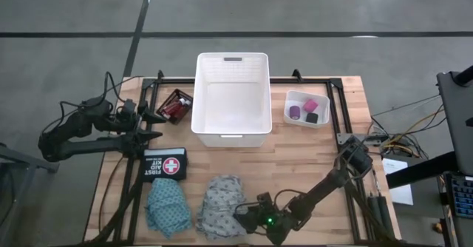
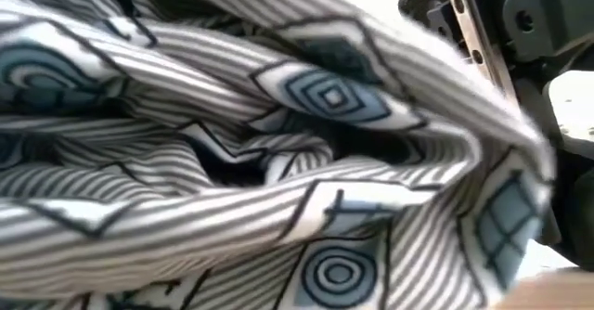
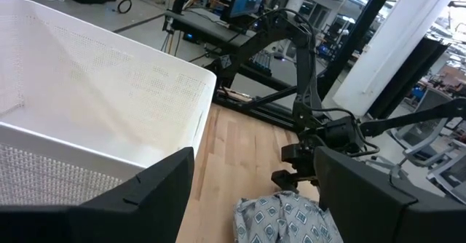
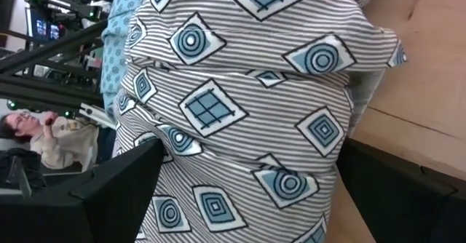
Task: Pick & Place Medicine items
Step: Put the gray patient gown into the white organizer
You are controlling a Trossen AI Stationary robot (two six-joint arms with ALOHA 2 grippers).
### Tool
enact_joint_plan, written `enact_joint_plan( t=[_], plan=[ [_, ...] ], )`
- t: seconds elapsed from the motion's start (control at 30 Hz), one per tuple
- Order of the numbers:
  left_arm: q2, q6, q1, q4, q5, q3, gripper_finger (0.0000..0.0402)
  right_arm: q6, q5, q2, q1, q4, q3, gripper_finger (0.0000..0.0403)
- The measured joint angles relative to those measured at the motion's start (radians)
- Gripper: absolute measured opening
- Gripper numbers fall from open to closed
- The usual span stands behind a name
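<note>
The grey patterned cloth (image 1: 220, 206) lies bunched on the table near the front edge, with the teal cloth (image 1: 168, 207) to its left. My right gripper (image 1: 247, 217) is open at the grey cloth's right end; in the right wrist view (image 4: 247, 199) its fingers stand on either side of the cloth (image 4: 240, 105). The cloth fills the low view (image 2: 260, 161). My left gripper (image 1: 154, 125) is open and empty beside the white basket (image 1: 230, 95). Two red bottles (image 1: 176, 105) lie in a dark tray. The purple, pink and black rolls (image 1: 307, 110) sit in a small white tray. My right gripper has one finger (image 4: 116, 192) on each side of the grey cloth's right end (image 4: 291, 185), coming level from the table's right side. I cannot tell whether the fingers touch the cloth. The cloth lies on the table.
A black first-aid pouch (image 1: 165, 163) lies in front of my left gripper, above the teal cloth. The white basket stands at the table's far middle, between the two trays. A dark frame (image 1: 336, 106) runs along the table's far and right sides. A person (image 4: 44, 137) shows beyond the table.
</note>
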Motion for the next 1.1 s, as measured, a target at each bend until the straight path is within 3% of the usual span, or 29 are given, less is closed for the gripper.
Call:
enact_joint_plan(
  t=[0.6,1.1],
  plan=[
    [0.000,0.000,0.000,0.000,0.000,0.000,0.0289,0.054,-0.029,-0.002,-0.002,-0.030,0.001,0.0389],
    [0.000,0.000,0.000,0.000,0.000,0.000,0.0289,-0.009,-0.029,-0.002,-0.001,-0.022,0.002,0.0187]
  ],
)
